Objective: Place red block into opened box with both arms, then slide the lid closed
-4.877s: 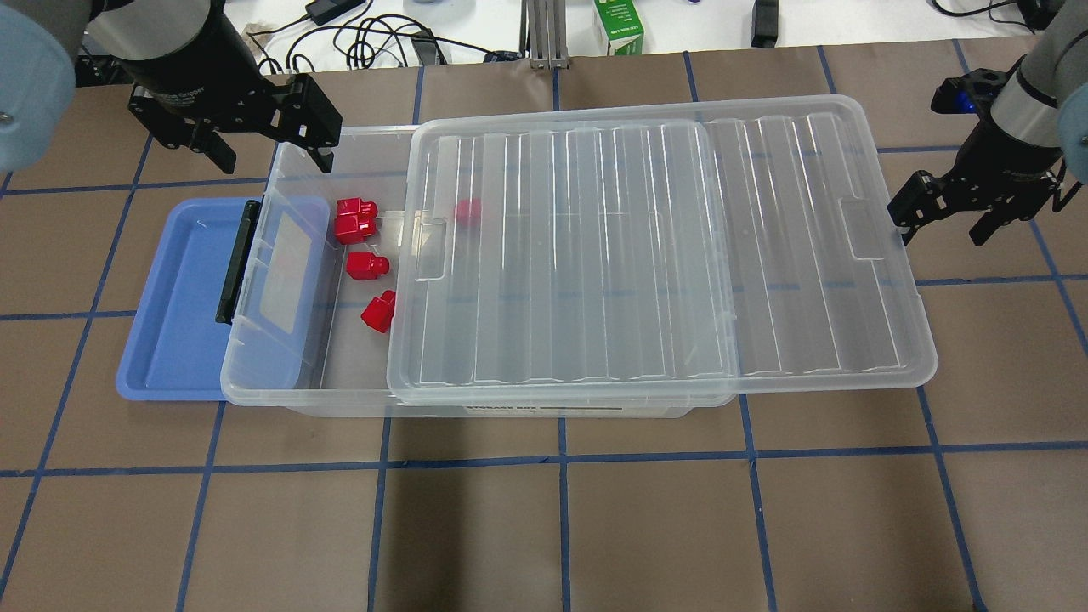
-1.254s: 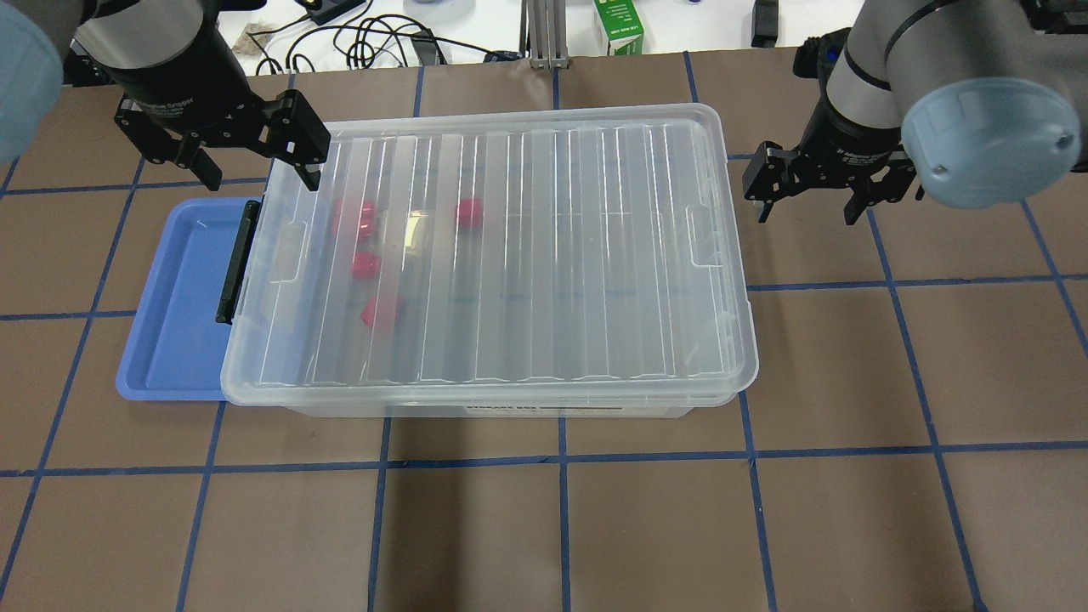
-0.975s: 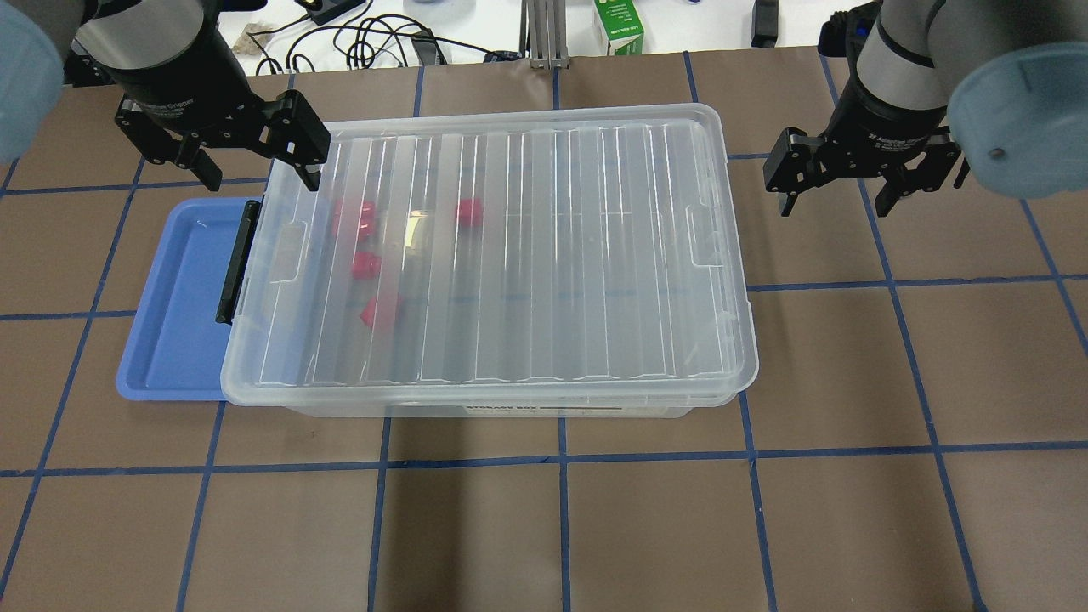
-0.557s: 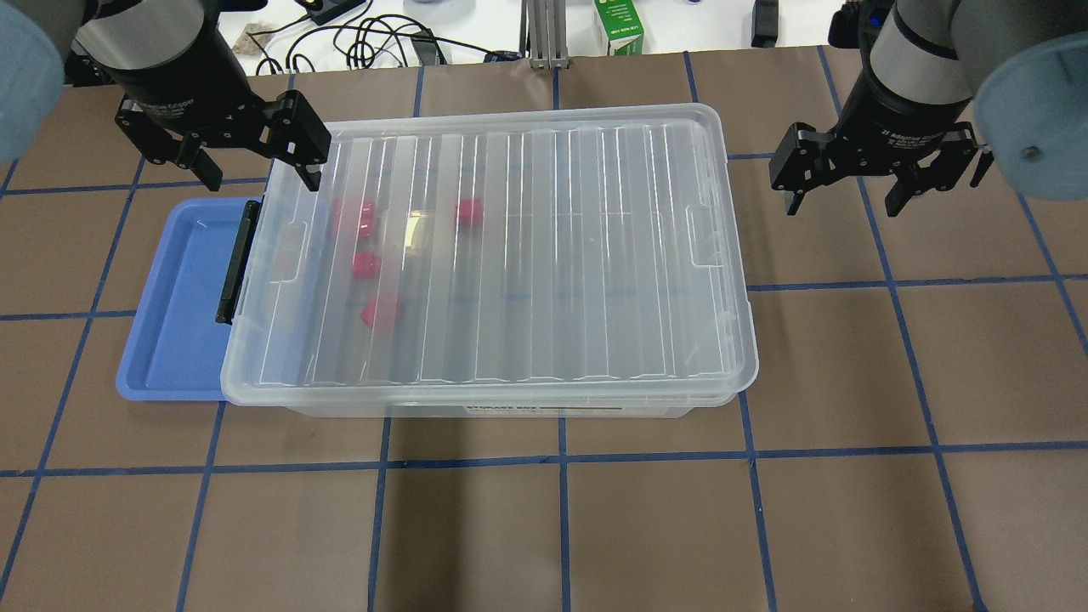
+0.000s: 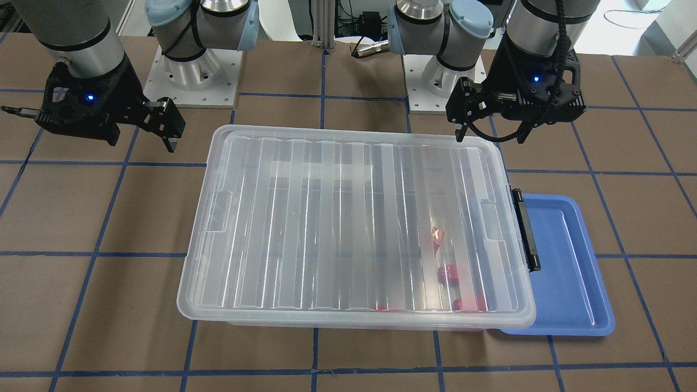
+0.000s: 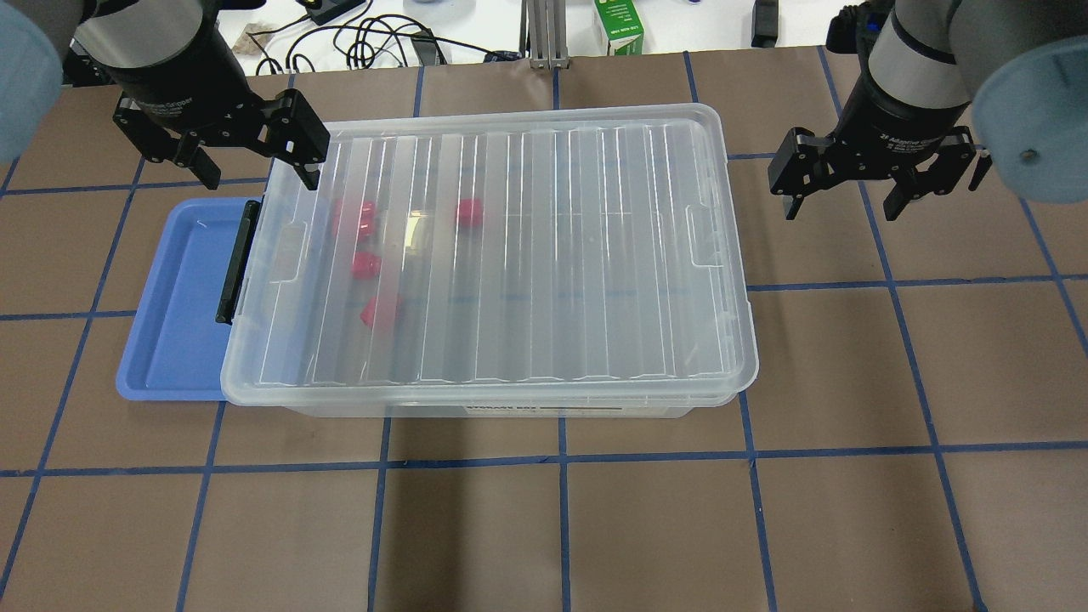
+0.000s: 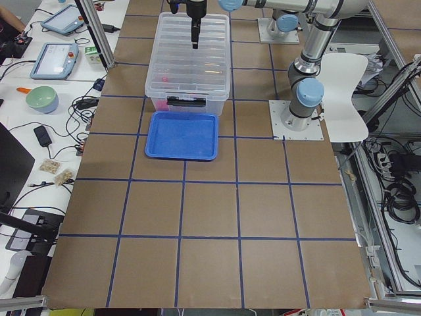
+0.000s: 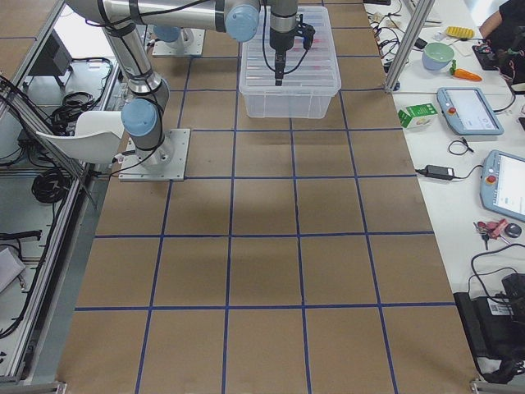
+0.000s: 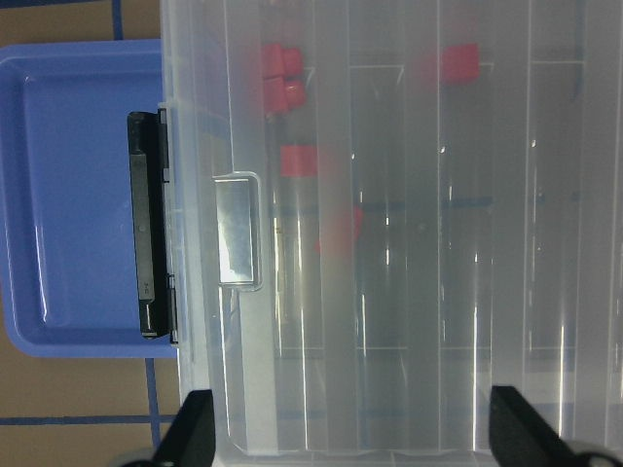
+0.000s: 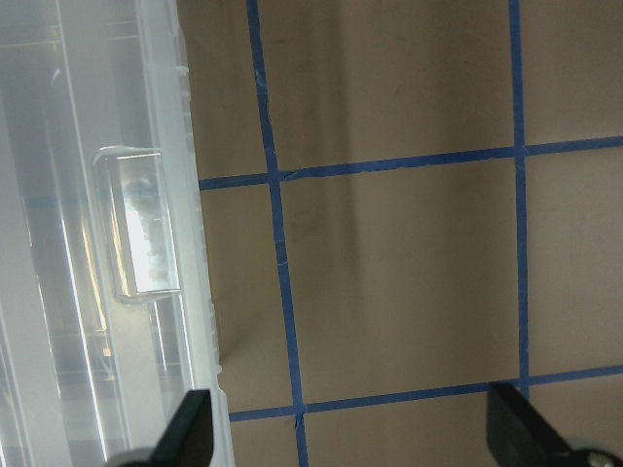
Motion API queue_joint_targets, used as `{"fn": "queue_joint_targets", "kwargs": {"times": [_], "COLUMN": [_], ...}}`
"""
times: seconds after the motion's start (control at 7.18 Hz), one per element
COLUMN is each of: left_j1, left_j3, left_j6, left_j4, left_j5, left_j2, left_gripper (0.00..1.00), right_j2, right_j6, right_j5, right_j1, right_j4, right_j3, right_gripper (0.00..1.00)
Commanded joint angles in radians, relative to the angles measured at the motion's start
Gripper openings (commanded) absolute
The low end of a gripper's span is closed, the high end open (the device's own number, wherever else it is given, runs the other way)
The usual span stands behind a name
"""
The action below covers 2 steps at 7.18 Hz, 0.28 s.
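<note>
The red block [image 6: 468, 212], small and bright, is seen blurred through the ribbed clear lid [image 6: 552, 255]; its heading cannot be told. It lies inside the box [image 6: 510, 409], and more red blocks [image 6: 365, 265] are grouped nearer the latch [image 6: 231, 263]. The box is fully covered, its long axis laid across the counter [image 6: 595, 527], latch end over a tray [image 6: 170, 340]. The left tool [image 6: 259, 176] and right tool [image 6: 841, 208] are held spread apart, gripping nothing.

Shallow blue tray [image 6: 174, 314], green carton [image 6: 618, 27], black adapter [image 6: 327, 10]
</note>
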Motion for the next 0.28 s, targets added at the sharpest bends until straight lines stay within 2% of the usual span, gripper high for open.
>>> {"fn": "queue_joint_targets", "kwargs": {"times": [0.0,0.14], "left_j1": [0.0,0.0], "left_j3": [0.0,0.0], "left_j6": [0.0,0.0], "left_j4": [0.0,0.0], "left_j5": [-0.001,-0.001], "left_j2": [0.0,0.0], "left_gripper": [1.0,1.0], "right_j2": [-0.008,-0.006], "right_j6": [0.002,0.004], "right_j5": [0.028,0.019], "right_j1": [0.001,0.001], "right_j4": [0.025,0.028], "right_j3": [0.002,0.0], "right_gripper": [1.0,1.0]}}
